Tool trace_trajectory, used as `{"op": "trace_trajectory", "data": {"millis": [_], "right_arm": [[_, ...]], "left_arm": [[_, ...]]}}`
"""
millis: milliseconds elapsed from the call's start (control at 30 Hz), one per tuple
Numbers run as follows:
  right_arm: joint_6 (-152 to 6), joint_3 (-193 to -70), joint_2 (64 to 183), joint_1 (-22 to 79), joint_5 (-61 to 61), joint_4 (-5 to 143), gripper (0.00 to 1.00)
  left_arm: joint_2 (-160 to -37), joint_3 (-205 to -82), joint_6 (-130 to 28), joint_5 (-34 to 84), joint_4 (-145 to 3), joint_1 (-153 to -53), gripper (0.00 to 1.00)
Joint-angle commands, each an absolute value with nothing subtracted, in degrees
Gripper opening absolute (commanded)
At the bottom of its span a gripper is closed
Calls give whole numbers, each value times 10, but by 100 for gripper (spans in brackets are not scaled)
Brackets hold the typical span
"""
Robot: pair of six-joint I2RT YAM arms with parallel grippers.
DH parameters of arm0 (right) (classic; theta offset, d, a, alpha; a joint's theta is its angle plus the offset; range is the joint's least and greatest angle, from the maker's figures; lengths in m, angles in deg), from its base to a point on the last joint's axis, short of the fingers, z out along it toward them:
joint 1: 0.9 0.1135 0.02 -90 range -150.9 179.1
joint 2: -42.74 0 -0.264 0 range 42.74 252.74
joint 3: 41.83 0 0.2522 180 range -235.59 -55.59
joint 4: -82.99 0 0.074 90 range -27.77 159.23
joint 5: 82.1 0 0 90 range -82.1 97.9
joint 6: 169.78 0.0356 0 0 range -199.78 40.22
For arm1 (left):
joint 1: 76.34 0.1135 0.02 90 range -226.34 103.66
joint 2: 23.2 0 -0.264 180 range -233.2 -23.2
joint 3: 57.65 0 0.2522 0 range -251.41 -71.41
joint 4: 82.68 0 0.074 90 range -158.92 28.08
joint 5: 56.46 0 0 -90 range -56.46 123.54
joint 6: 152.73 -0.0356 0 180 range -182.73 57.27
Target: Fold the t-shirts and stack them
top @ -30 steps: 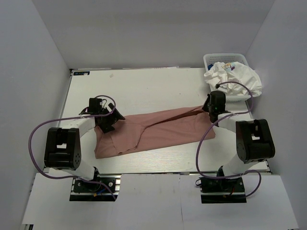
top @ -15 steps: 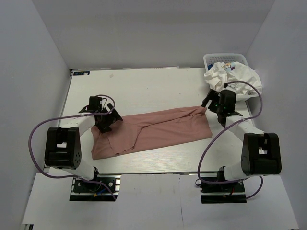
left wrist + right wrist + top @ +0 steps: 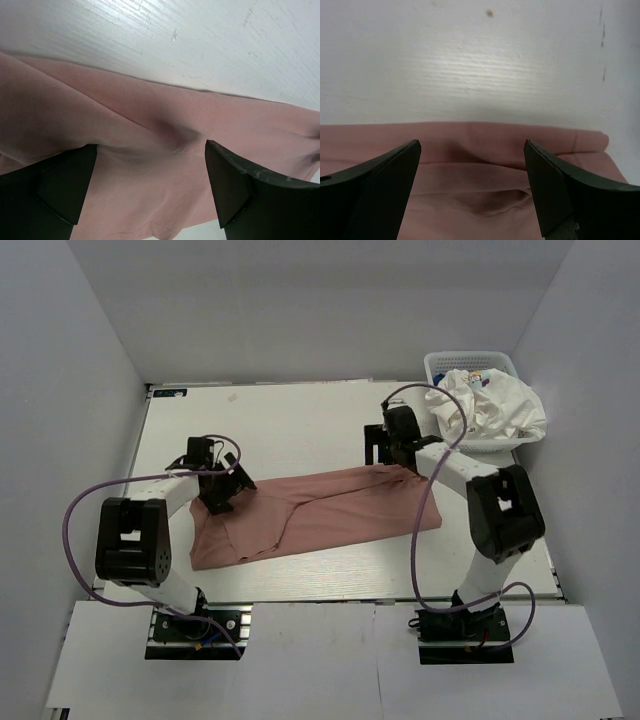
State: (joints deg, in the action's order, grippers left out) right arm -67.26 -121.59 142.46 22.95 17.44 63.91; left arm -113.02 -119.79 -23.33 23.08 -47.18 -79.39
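Observation:
The dusty pink t-shirt (image 3: 330,510) lies on the table as a long, lengthwise-folded band. My left gripper (image 3: 222,490) is open low over its left end; the left wrist view shows pink cloth (image 3: 165,130) between and below the fingers, none of it pinched. My right gripper (image 3: 385,448) is open at the band's far edge, toward its right end. In the right wrist view the cloth (image 3: 485,165) lies flat under the spread fingers and bare table shows beyond. The white t-shirt (image 3: 495,410) is crumpled in the basket.
A white plastic basket (image 3: 437,362) stands at the back right corner, with the white shirt spilling over its near rim. Grey walls enclose the white table (image 3: 300,420) on three sides. Purple cables loop from both arms.
My right gripper has opened and let go of the pink shirt's right end, then swung left along the band's far edge. The cloth has settled flat. The left arm has barely moved.

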Motion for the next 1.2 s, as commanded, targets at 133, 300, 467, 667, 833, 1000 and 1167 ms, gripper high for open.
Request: {"op": "trace_trajectory", "data": {"millis": [133,300,467,667,833,1000,1167], "right_arm": [[-686,-1284,1515,250,369,475,89],[-654,-1240,1494,243,451,438,90],[-547,-1160,1425,219,502,407,90],[-462,-1090,1363,176,499,365,90],[-487,-1052,1278,165,440,413,90],[-569,-1049,1207,165,329,519,90],[-630,-1012,1177,177,101,652,90]], "left_arm": [[-1201,-1246,-264,292,-433,-787,100],[-1232,-1282,-264,318,-423,-782,100],[-1265,-1318,-269,338,-403,-782,100],[-1294,-1362,-270,359,-386,-777,100],[-1322,-1402,-276,319,-399,-771,100],[-1368,-1481,-296,312,-391,-785,100],[-1442,-1569,-304,269,-403,-785,100]]}}
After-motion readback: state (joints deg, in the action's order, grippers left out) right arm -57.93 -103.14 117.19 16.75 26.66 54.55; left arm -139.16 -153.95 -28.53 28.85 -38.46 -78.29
